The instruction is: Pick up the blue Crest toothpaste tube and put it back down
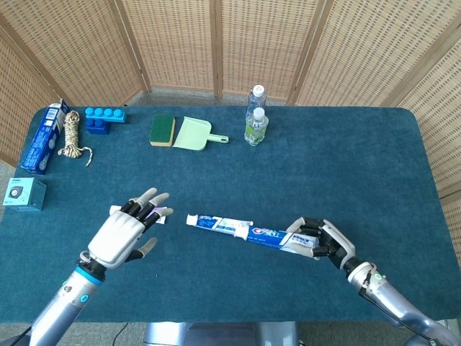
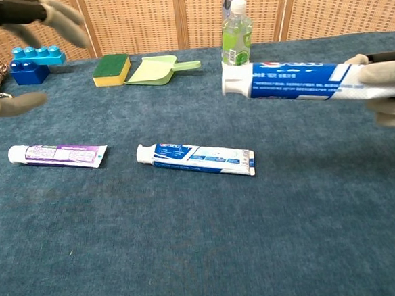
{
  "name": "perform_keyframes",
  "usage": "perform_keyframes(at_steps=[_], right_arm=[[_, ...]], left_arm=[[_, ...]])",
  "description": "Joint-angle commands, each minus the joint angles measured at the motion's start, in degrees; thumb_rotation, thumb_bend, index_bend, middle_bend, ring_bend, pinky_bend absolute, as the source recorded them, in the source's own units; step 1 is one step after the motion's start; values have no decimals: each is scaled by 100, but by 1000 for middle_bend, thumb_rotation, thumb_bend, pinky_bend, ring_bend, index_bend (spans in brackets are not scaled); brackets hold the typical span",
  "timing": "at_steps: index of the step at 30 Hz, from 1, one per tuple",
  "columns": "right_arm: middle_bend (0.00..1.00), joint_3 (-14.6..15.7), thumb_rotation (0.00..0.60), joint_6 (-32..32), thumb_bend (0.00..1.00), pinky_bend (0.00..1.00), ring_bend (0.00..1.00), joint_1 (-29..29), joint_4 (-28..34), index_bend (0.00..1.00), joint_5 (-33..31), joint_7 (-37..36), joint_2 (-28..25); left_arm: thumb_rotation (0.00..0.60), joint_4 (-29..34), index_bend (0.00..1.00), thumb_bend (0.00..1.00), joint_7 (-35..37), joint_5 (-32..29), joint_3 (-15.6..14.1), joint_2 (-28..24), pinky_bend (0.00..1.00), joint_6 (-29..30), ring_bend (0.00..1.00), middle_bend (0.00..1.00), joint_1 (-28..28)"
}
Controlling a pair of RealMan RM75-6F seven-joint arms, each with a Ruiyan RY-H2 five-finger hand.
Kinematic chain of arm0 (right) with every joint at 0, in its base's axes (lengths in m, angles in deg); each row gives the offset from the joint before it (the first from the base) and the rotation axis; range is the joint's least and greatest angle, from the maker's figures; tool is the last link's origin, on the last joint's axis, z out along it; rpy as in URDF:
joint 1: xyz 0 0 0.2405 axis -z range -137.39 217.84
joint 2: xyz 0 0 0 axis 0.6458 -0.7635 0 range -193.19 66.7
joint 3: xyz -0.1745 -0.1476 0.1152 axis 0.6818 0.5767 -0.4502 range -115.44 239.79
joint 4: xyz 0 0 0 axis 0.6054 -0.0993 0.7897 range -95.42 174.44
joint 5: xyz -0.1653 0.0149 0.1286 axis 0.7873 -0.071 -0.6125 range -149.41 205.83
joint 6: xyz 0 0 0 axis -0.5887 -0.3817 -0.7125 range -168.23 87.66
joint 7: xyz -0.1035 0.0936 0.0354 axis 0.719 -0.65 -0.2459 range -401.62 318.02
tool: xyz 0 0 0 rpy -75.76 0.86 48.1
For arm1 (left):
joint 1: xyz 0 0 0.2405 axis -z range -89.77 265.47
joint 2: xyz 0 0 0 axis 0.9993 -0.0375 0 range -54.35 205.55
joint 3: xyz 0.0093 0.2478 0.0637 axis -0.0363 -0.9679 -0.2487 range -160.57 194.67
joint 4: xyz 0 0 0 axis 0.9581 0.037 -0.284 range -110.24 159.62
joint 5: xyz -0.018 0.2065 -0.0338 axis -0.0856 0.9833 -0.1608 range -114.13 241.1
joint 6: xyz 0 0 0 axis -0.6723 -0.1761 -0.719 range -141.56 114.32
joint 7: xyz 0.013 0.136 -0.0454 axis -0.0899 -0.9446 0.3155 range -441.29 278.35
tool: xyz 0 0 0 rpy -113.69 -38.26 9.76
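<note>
My right hand point(image 1: 320, 241) point(image 2: 385, 91) grips a blue Crest toothpaste tube point(image 1: 268, 236) point(image 2: 288, 81) by its tail end and holds it level above the table, white cap pointing left. A second blue and white tube point(image 1: 216, 224) point(image 2: 195, 159) lies flat on the cloth at the centre. My left hand point(image 1: 128, 230) point(image 2: 23, 25) hovers open with fingers spread over the middle and tail end of a purple and white tube point(image 1: 158, 213) point(image 2: 57, 154), holding nothing.
At the back stand two bottles point(image 1: 255, 115) point(image 2: 236, 40), a green dustpan point(image 1: 193, 134), a sponge point(image 1: 163, 129), a blue brick point(image 1: 104, 119) and a rope coil point(image 1: 70, 137). A blue box point(image 1: 42, 138) and a teal box point(image 1: 21, 194) sit at the left edge.
</note>
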Motion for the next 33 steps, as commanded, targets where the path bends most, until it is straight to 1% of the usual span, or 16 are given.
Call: perform_keyframes(at_steps=[1, 11, 21, 27, 33], right_arm=[[743, 10, 600, -39, 569, 891, 782, -34, 92, 954, -52, 39, 4], [743, -53, 600, -248, 567, 891, 782, -163, 281, 955, -359, 207, 142], [743, -213, 600, -569, 569, 891, 782, -309, 317, 955, -834, 434, 258], [743, -330, 600, -743, 568, 891, 782, -361, 337, 955, -927, 375, 294], [743, -403, 600, -811, 568, 890, 783, -364, 347, 956, -1038, 522, 309]], left_arm=[[600, -93, 229, 350, -93, -41, 54, 208, 214, -51, 53, 120, 158], [600, -361, 225, 351, -353, 5, 18, 673, 209, -144, 36, 102, 518], [600, -554, 211, 351, -422, 239, -113, 829, 195, -47, 10, 82, 651], [600, -669, 208, 351, -403, 319, -170, 906, 194, 2, 9, 80, 706], [600, -701, 210, 351, -366, 136, -220, 1023, 195, 42, 9, 79, 696]])
